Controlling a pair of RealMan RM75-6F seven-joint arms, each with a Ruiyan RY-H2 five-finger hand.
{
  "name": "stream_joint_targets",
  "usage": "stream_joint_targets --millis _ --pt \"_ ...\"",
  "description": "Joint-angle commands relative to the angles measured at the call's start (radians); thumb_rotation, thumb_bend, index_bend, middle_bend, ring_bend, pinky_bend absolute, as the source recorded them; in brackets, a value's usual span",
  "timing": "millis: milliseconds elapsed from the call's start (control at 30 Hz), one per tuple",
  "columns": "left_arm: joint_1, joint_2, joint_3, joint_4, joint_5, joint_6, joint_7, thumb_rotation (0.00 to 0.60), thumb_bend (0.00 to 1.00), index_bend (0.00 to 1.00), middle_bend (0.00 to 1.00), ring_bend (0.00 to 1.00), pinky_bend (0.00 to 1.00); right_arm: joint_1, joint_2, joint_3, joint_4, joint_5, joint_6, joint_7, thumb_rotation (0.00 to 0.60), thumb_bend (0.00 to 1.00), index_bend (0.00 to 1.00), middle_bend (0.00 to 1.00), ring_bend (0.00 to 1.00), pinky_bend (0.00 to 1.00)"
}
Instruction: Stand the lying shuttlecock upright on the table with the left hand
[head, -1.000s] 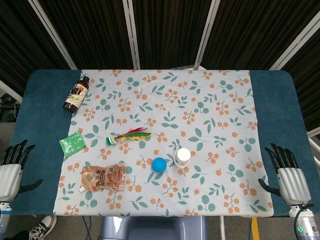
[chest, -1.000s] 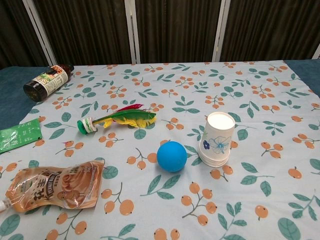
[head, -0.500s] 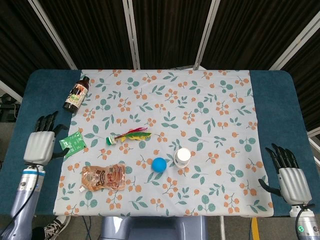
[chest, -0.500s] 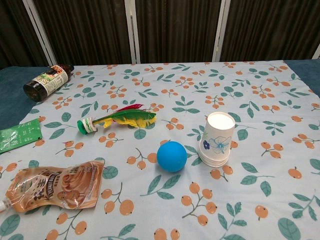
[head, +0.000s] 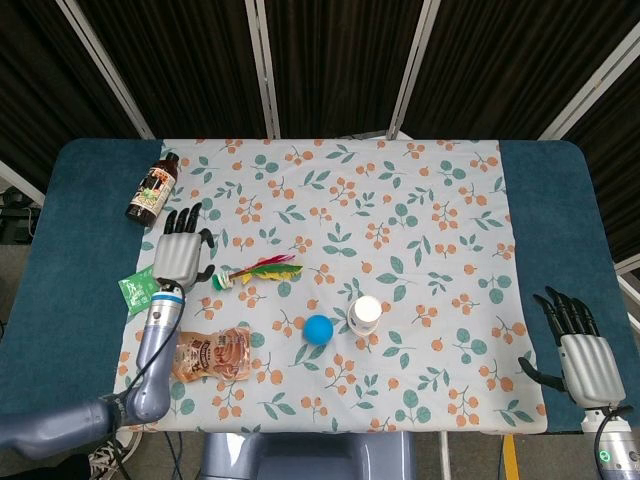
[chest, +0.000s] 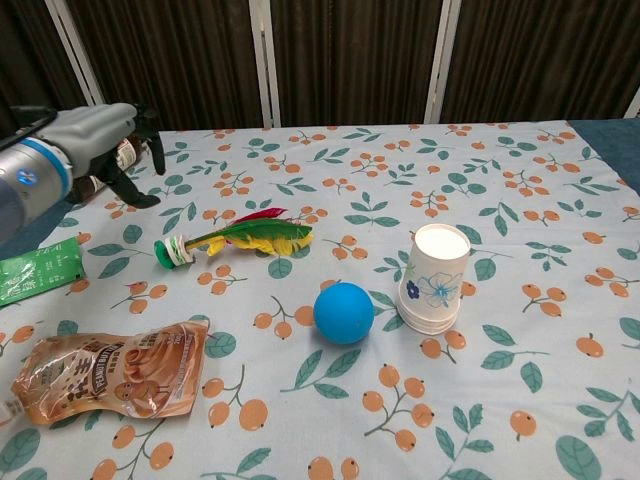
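Shuttlecock (head: 255, 272) lies flat on the worktop (head: 560, 200), not yet touched. Left hand (head: 179, 253) hovers just beside its base, fingers spread, holding nothing. Grasping and standing it upright remain to be done.

Bright, even overhead light fills both views; shadows under things are short and soft, the backdrop stays dark, focus is crisp, no glare shows
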Motion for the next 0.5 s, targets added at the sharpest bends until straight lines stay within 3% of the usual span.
stream_joint_targets --millis 33,500 --pt "-0.069 -0.082 -0.035 0.087 -0.055 -0.018 0.019 0.600 0.28 0.49 0.00 0.00 0.00 0.000 0.001 0.000 -0.001 0.002 -0.002 0.002 0.600 0.14 0.10 0.00 0.00 0.00" --pt "-0.199 -0.242 -0.064 0.272 -0.125 -0.049 0.038 0.600 0.28 0.49 0.00 0.00 0.00 0.003 0.002 -0.001 -0.006 0.002 -0.008 0.012 0.600 0.14 0.10 0.00 0.00 0.00"
